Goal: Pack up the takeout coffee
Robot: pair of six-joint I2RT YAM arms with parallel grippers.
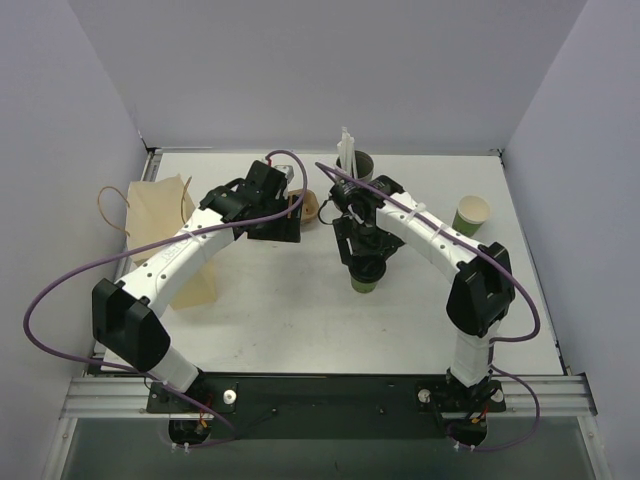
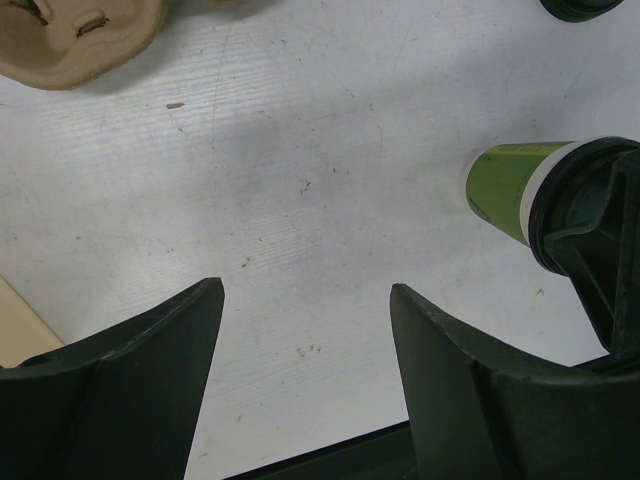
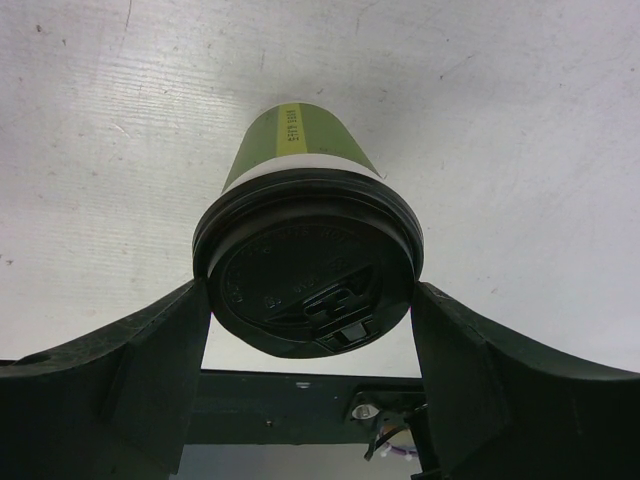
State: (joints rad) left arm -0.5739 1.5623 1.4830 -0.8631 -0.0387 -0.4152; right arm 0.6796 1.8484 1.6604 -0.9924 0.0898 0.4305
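Observation:
The takeout coffee (image 3: 296, 146), a green paper cup with a black lid (image 3: 300, 262), sits upright between the fingers of my right gripper (image 3: 310, 292). Both fingers press the lid's rim, one on each side. In the top view the cup (image 1: 364, 284) shows just below the right gripper (image 1: 365, 262) at the table's middle. I cannot tell whether its base touches the table. The left wrist view catches the same cup (image 2: 503, 186) at its right edge. My left gripper (image 2: 305, 292) hovers open over bare table, left of the cup (image 1: 276, 214).
A tan pulp cup carrier (image 1: 310, 208) (image 2: 75, 40) lies between the two grippers at the back. A brown paper bag (image 1: 160, 215) stands at the left. A grey cup with white straws (image 1: 355, 160) is at the back, and an open green cup (image 1: 471, 213) at the right.

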